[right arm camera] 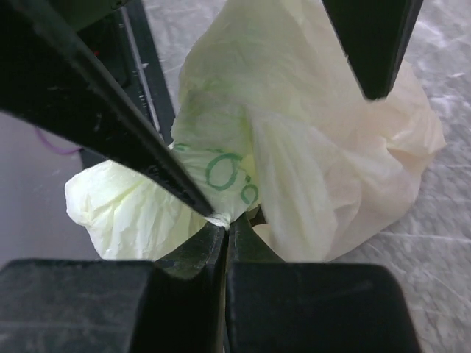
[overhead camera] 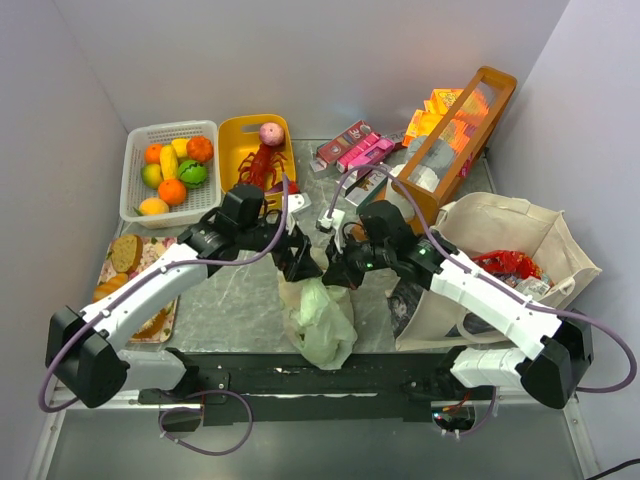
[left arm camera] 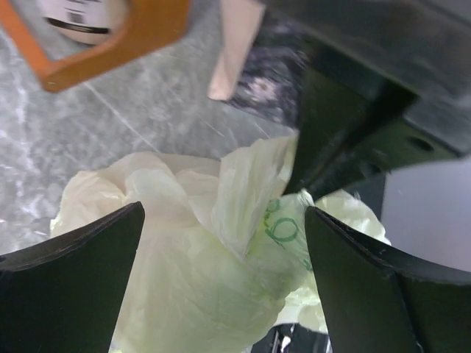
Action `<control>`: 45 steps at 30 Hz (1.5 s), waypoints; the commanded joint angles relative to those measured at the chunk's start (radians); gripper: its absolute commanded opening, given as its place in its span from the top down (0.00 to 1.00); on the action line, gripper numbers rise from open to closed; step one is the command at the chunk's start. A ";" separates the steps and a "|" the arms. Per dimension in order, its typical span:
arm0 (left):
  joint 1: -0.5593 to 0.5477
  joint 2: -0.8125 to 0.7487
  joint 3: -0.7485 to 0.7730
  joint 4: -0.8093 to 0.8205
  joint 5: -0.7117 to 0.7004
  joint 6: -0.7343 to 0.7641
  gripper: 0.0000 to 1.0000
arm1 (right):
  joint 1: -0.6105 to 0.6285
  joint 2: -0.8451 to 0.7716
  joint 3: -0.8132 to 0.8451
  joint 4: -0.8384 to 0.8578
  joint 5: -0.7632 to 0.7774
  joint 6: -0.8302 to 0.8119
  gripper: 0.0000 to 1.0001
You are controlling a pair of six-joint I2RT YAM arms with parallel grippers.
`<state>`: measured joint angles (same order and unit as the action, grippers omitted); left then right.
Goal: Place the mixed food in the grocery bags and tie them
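Observation:
The pale green plastic bag (overhead camera: 320,318) lies crumpled on the table between the arms. My left gripper (overhead camera: 298,262) is open, and in the left wrist view (left arm camera: 224,272) its fingers straddle the bag (left arm camera: 191,250) without closing on it. My right gripper (overhead camera: 336,272) is shut on a twisted handle of the bag, as the right wrist view (right arm camera: 229,220) shows against the bag's body (right arm camera: 309,147). The beige canvas tote (overhead camera: 520,228) stands at the right with red packets (overhead camera: 510,263) inside. Toy bread (overhead camera: 125,252) lies on a tray at the left.
A white basket (overhead camera: 135,190) with toy fruit and a yellow basket (overhead camera: 240,135) with the red lobster (overhead camera: 262,165) stand at the back. Pink boxes (overhead camera: 355,148) and a wooden crate (overhead camera: 455,130) are at the back right, close behind the right arm.

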<state>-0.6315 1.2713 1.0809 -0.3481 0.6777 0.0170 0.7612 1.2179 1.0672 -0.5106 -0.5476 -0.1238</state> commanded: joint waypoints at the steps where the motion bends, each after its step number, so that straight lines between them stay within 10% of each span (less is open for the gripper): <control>1: 0.000 -0.009 0.016 -0.069 0.143 0.089 0.04 | -0.025 0.014 0.036 0.023 -0.084 -0.033 1.00; 16: 0.000 -0.029 -0.076 -0.039 0.062 0.035 0.05 | -0.034 0.045 0.143 -0.089 0.052 -0.004 1.00; 23: -0.002 -0.019 -0.094 0.006 -0.049 0.000 0.88 | -0.031 0.014 0.159 -0.121 0.112 -0.004 0.98; 25: -0.004 -0.029 -0.110 0.043 -0.079 -0.011 0.99 | -0.031 -0.004 0.154 -0.118 0.113 0.001 0.87; 27: -0.002 -0.061 -0.140 0.070 -0.104 -0.046 0.99 | -0.031 -0.035 0.140 -0.106 0.126 0.012 0.57; 30: -0.002 -0.104 -0.180 0.113 -0.090 -0.051 0.99 | -0.046 -0.076 0.114 -0.083 0.152 0.042 0.41; 39: -0.002 -0.095 -0.196 0.124 -0.055 -0.060 0.99 | -0.080 -0.072 0.056 -0.039 0.028 0.069 0.67; 45: 0.000 -0.098 -0.205 0.136 -0.050 -0.080 0.99 | -0.073 -0.047 0.019 0.017 0.001 0.090 0.67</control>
<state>-0.6334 1.1946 0.8799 -0.2665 0.6044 -0.0425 0.6827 1.1652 1.1011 -0.5629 -0.5114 -0.0559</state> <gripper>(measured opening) 0.035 0.317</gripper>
